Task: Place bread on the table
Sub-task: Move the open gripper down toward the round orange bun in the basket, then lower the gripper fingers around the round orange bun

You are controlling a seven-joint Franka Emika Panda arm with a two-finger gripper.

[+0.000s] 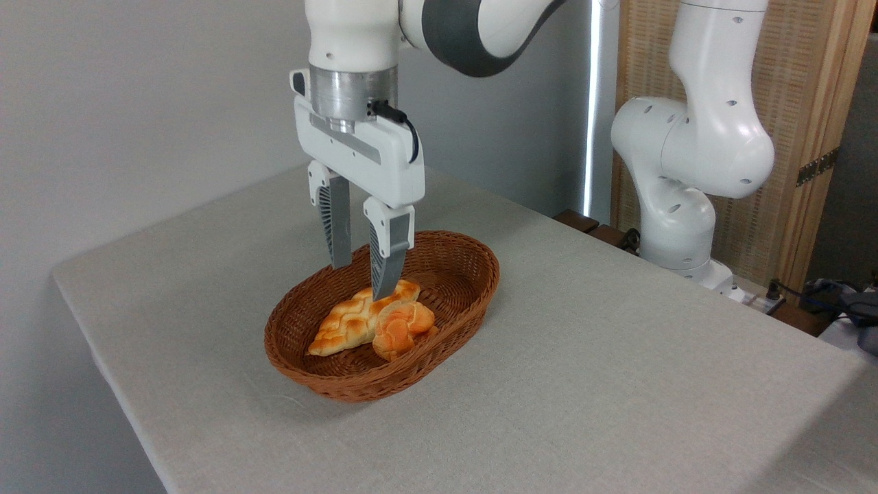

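Observation:
The bread [401, 329], a small round orange-golden bun with a twisted top, lies in a brown wicker basket [322, 374] on the grey-beige table [617, 357]. It rests against a longer pale braided loaf [350, 321]. My gripper [362, 281] hangs over the basket, open, fingers pointing down. Its right fingertip sits just above the bun and the loaf's far end, and nothing is between the fingers.
The arm's white base [686, 185] stands at the table's back right edge. A wooden screen [809, 123] and cables [837, 295] are behind it. Bare cloth stretches to the right and in front of the basket.

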